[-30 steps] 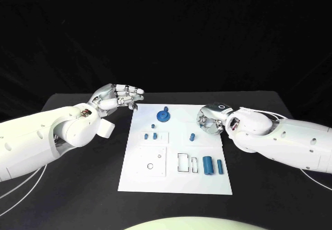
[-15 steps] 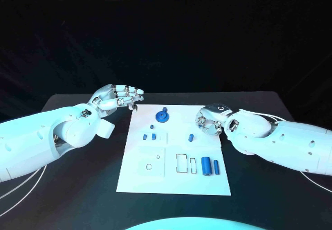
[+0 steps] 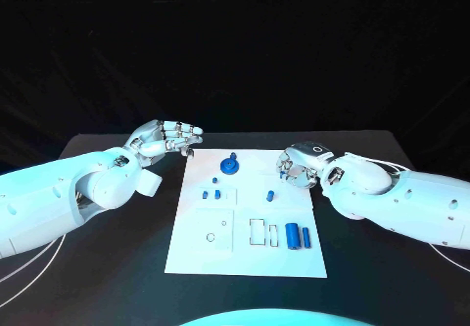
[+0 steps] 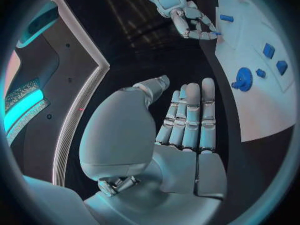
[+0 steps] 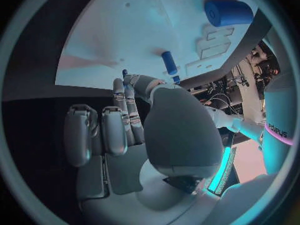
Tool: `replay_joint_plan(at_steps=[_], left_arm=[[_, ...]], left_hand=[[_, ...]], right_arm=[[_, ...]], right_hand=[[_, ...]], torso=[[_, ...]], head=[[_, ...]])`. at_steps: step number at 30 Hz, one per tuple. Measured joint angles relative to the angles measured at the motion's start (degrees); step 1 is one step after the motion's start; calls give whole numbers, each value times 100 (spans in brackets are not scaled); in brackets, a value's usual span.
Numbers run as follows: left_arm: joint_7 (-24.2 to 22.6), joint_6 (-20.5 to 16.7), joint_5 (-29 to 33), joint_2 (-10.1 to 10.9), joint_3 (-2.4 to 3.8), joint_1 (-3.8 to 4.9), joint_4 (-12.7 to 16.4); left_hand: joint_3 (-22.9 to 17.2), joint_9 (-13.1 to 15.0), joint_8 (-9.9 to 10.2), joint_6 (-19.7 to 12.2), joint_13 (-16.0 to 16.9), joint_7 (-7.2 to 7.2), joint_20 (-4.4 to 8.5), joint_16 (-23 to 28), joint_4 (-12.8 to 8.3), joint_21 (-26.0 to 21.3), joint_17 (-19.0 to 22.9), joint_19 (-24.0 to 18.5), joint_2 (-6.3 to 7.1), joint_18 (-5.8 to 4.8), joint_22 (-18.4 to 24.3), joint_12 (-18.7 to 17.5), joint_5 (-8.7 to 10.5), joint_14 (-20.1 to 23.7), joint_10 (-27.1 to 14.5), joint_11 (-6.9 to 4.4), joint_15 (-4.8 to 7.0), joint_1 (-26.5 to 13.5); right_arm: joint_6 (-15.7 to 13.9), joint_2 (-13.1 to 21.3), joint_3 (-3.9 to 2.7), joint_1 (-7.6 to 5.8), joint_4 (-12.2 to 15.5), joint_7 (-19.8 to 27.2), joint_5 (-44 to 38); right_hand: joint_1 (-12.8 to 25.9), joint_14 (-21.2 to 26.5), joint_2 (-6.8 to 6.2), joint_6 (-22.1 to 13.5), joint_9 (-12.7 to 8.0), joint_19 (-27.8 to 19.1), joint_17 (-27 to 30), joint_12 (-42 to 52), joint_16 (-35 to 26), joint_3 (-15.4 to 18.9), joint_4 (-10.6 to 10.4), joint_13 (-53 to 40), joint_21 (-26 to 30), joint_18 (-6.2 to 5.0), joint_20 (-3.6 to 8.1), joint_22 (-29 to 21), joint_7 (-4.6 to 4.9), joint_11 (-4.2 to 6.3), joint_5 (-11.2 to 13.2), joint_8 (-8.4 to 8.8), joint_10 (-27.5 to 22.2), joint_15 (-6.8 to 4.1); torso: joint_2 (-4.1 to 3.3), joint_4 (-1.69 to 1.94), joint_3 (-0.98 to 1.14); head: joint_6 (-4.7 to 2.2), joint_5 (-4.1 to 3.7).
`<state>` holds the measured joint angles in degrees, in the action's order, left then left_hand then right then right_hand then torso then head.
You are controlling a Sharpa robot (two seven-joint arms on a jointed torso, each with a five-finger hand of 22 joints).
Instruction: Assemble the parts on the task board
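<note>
Several blue parts (image 3: 292, 235) are lying on the task board (image 3: 250, 255), mid-desk. Right hand (image 3: 297, 168) is hovering at its edge, fingers curled, possibly pinching something small. Left hand (image 3: 164, 139) is waiting empty, fingers loosely bent. Seat pieces squarely.

- Table (image 3: 117, 272): black, matte surface, with its far edge visible against the backdrop in the head view.
- Backdrop (image 3: 255, 61): black draped cloth behind the table, faint folds visible, no windows seen.
- Light: cool blue-cyan cast falls across the scene.
- Left wrist view: grey panel (image 4: 75, 85) with a pale curved trim strip and a glowing cyan band (image 4: 22, 107) beside it.
</note>
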<state>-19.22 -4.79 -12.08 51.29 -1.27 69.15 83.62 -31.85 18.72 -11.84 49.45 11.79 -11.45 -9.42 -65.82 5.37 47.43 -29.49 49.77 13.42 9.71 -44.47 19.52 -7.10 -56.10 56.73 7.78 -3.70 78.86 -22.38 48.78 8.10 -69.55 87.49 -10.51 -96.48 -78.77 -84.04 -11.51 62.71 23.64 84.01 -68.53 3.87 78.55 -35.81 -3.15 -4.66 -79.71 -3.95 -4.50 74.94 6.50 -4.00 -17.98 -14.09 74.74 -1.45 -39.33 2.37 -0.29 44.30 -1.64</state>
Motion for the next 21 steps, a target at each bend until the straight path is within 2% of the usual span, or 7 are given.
replay_joint_plan(at_steps=[7, 12, 16, 21], left_arm=[[-1, -1, -1, -4, 0, 0, -19], [-1, -1, -1, -13, 0, -1, -24], [-1, -1, 0, -19, 0, -6, -24], [-2, -1, 2, -29, 0, -16, -22]], left_hand=[[0, 0, 0, 0, 5, 0, -2, 0, 0, 0, 1, 2, 0, 0, 0, 0, 0, 0, 0, 0, 0, 0], [0, 0, 0, 0, 5, 0, -1, 0, 0, 0, 6, 41, 0, 0, 0, 0, 0, 0, 0, 0, 0, 0], [0, 0, 0, 0, 5, 0, -1, 0, 0, 0, 6, 41, 0, 0, 0, 0, 0, 0, 0, 0, 0, 0], [16, 0, 0, 0, 4, 0, -1, 0, -16, 0, 6, 41, 0, 0, 6, 0, 0, 0, 0, 0, 0, 0]], right_arm=[[-151, 124, -25, -51, 345, 25, 90], [-217, 83, -30, -46, 603, 46, 138], [-266, -2, -33, 2, 794, 62, 139], [-325, -164, -32, 90, 995, 83, 74]], right_hand=[[0, 0, 0, -3, 11, 0, -7, 0, 23, -1, 1, 5, 0, 0, 0, -1, 1, 0, 2, 0, 0, 0], [-1, 0, -1, -4, 16, 0, -7, 0, 23, 0, 1, 5, 0, 0, 0, -1, 0, 2, 3, 2, 1, 1], [-1, -1, -2, -6, 18, 0, -7, 0, 23, 0, 1, 4, 0, 0, 0, -1, 2, 13, 5, 3, 13, 1], [-1, -1, -2, -11, 34, 0, -7, 0, 22, 0, 1, 0, 0, 0, -1, -1, 4, 20, 5, 11, 20, 2]], torso=[[3, 1, -3], [7, 4, -4], [10, 7, -4], [12, 12, -8]], head=[[-13, 2], [-18, 38], [-19, 88], [-20, 211]])
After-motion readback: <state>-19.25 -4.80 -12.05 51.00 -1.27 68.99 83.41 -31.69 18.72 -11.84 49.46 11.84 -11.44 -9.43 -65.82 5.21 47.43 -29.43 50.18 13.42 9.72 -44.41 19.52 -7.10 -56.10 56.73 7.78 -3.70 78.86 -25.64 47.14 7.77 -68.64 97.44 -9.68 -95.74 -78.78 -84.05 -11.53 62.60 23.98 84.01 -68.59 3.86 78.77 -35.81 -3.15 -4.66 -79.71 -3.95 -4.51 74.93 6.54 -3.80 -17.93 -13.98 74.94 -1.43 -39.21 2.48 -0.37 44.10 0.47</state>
